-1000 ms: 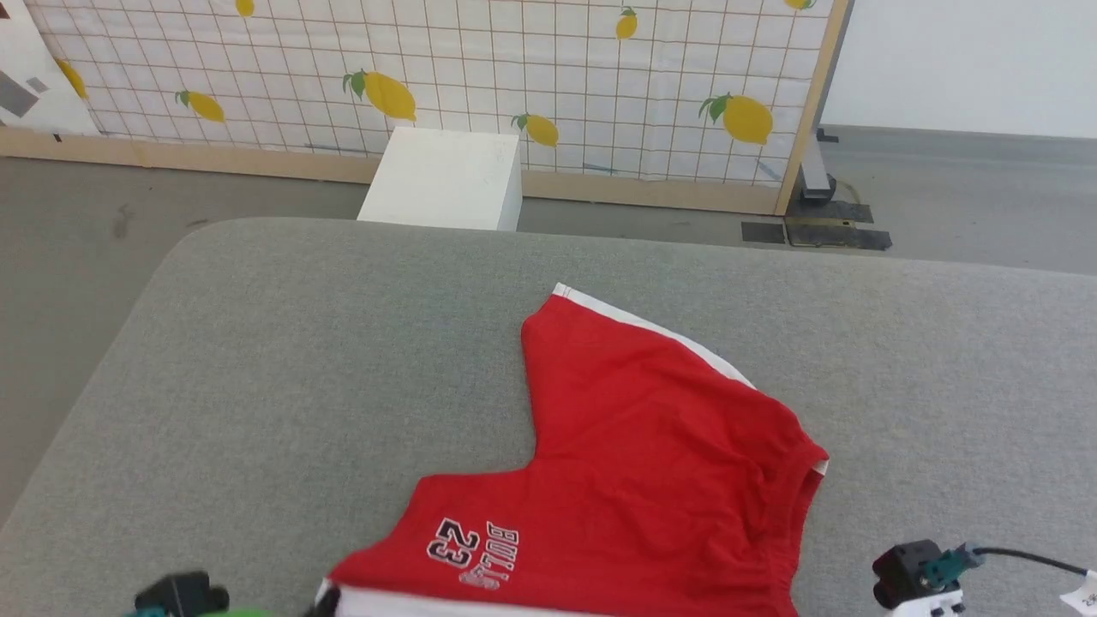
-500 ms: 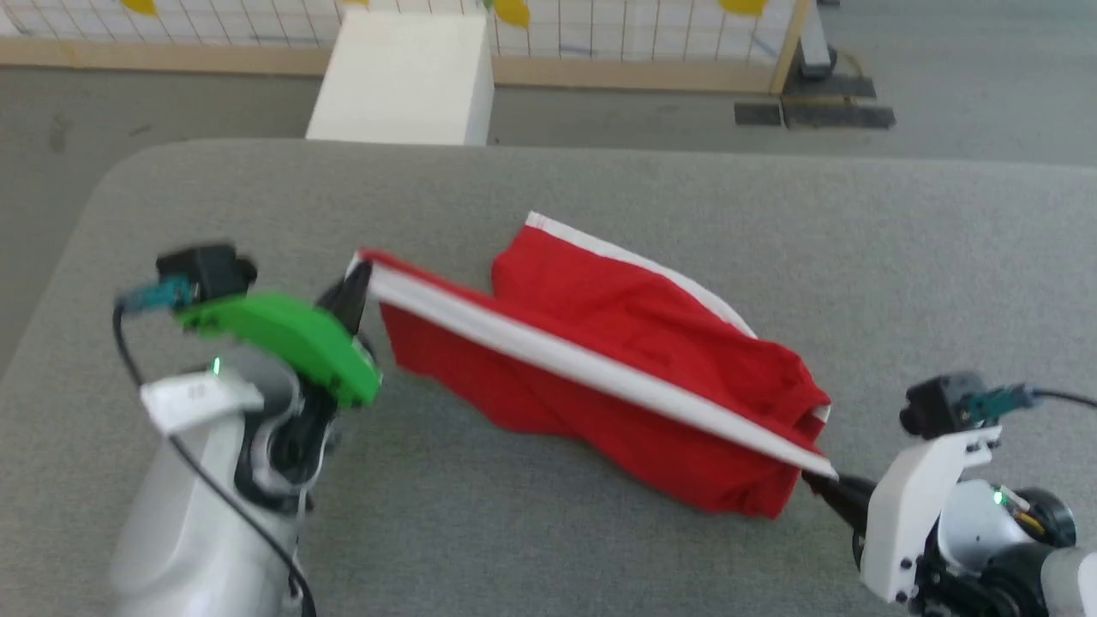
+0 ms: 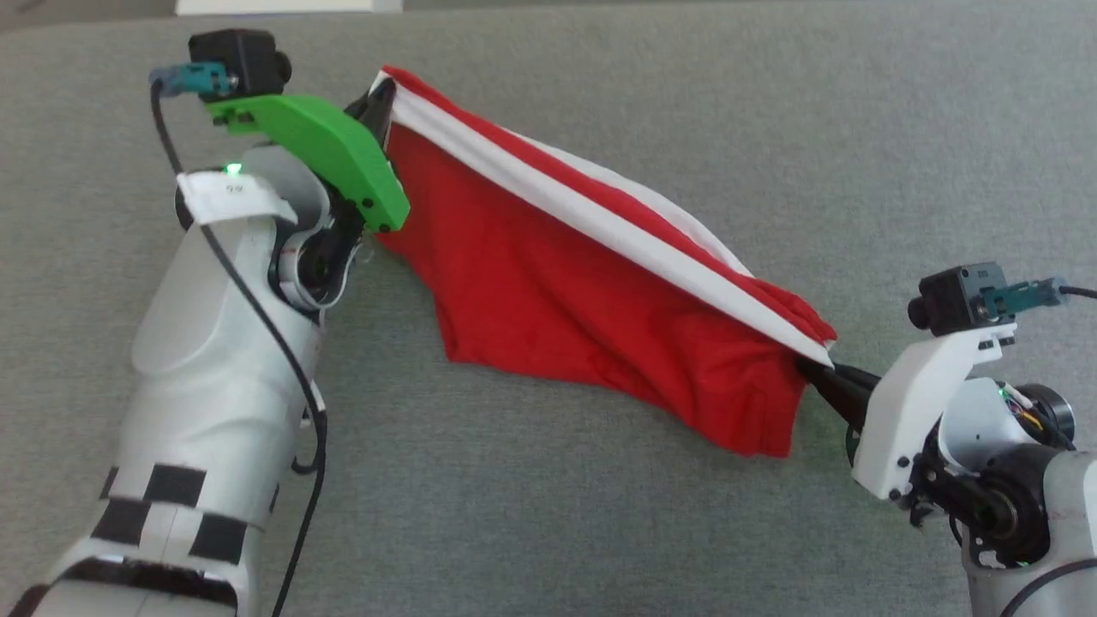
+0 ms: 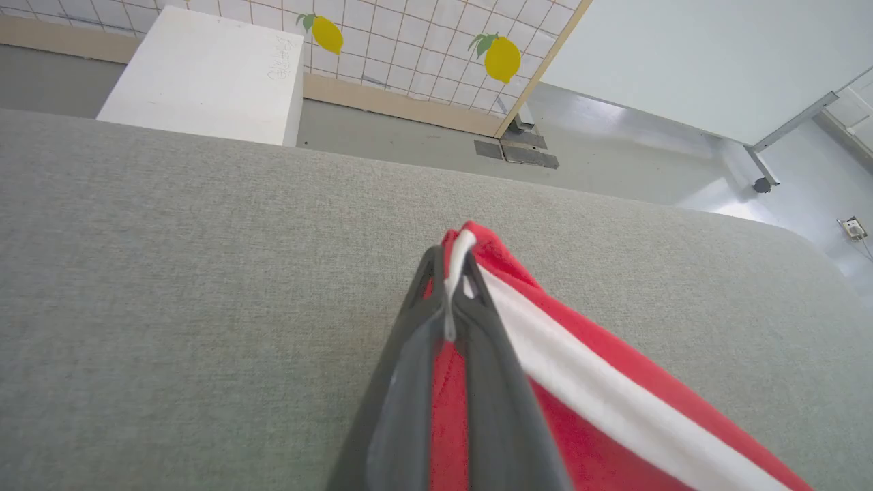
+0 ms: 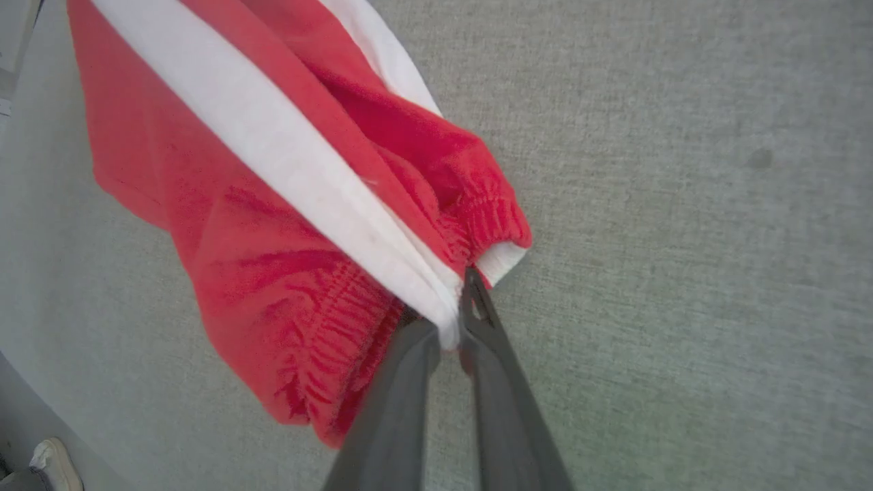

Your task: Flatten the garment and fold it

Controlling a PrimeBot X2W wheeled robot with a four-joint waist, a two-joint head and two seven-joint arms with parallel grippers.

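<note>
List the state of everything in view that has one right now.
left gripper: shut on one end of the garment's white-trimmed edge.
right gripper: shut on the other end of that edge.
garment: lifted by that edge, stretched between the two grippers, red body sagging below, not flat, not folded.

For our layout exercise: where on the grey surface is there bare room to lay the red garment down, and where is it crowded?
Bare: the grey padded surface beyond the garment, and the near strip this side of its hem. Crowded: the ends, where the left gripper and right gripper pinch its white trim.
</note>
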